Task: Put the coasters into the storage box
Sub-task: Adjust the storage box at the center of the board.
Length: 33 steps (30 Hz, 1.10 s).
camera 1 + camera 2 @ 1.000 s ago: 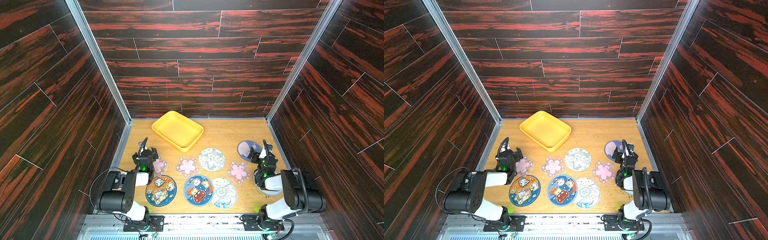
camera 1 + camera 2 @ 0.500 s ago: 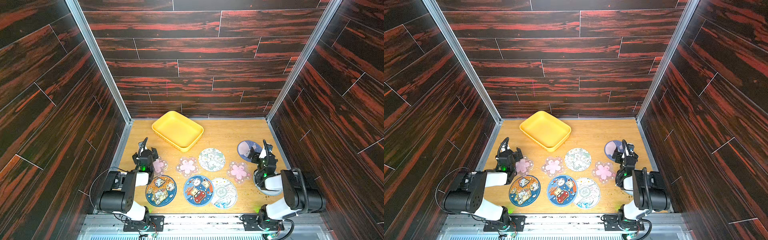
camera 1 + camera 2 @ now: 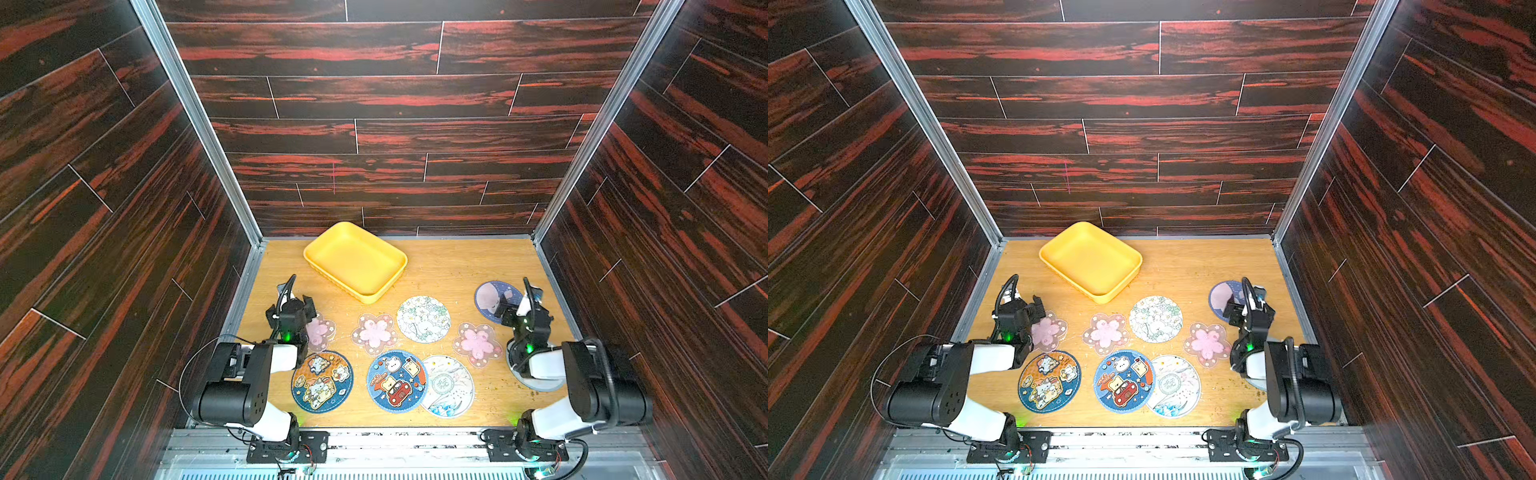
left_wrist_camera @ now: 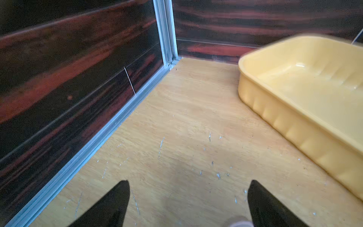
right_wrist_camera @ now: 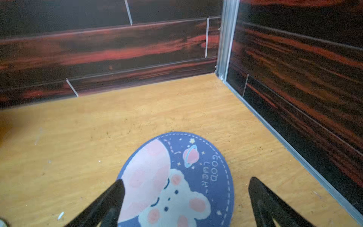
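The coasters lie flat on the near half of the wooden table (image 3: 457, 262). None is in the storage box (image 3: 353, 262) yet. In both top views, three pink flower coasters sit in a row: one on the left (image 3: 321, 331), one in the middle (image 3: 375, 333) and one on the right (image 3: 477, 345). The white flowery coaster (image 3: 423, 319) lies between the last two, a bit farther back. Nearer are the blue animal coaster (image 3: 322, 382), the blue car coaster (image 3: 395, 381) and the pale wave coaster (image 3: 451, 386). The car one lies over the wave one's edge. The moon coaster (image 5: 176, 176) is far on the right.

The yellow storage box sits turned at an angle, close to the far wall, left of the middle.

The left gripper (image 4: 188, 188) has its fingers spread wide and holds nothing. It hangs over bare table, just beside the left pink flower. The right gripper (image 5: 187, 179) is spread wide too, with nothing held, over the near part of the moon coaster.
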Motion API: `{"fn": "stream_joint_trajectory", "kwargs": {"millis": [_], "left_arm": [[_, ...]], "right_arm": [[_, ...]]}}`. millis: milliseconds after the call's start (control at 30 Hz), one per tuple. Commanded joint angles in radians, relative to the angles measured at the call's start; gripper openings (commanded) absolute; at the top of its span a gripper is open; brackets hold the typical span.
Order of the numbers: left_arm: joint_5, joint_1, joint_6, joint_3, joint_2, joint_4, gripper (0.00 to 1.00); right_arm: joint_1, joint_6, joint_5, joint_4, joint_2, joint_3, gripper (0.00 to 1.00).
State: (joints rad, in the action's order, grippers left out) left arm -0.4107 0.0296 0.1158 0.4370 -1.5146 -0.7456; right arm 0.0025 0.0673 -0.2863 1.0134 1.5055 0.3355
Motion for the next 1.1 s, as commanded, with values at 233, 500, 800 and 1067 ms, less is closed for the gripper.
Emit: {"fn": "stream_joint_trajectory", "kwargs": {"millis": [233,500,800,1067], "left_arm": [[0.127,0.019,0.063,0.28,0.137,0.602,0.92],[0.085,0.038,0.161,0.727,-0.076,1.039,0.84],[0.114,0.028,0.297,1.483,-0.552,1.627,0.68],[0.149,-0.008,0.344,1.963,-0.862,1.908,0.62]], "right_arm": [[0.122,0.057,0.017,-0.754,-0.08,0.391,0.98],[0.146,0.183,0.197,-1.075,-0.119,0.546,0.99],[0.156,0.227,0.3,-1.256,-0.16,0.639,0.98],[0.156,0.26,0.361,-1.323,-0.183,0.69,0.99]]}}
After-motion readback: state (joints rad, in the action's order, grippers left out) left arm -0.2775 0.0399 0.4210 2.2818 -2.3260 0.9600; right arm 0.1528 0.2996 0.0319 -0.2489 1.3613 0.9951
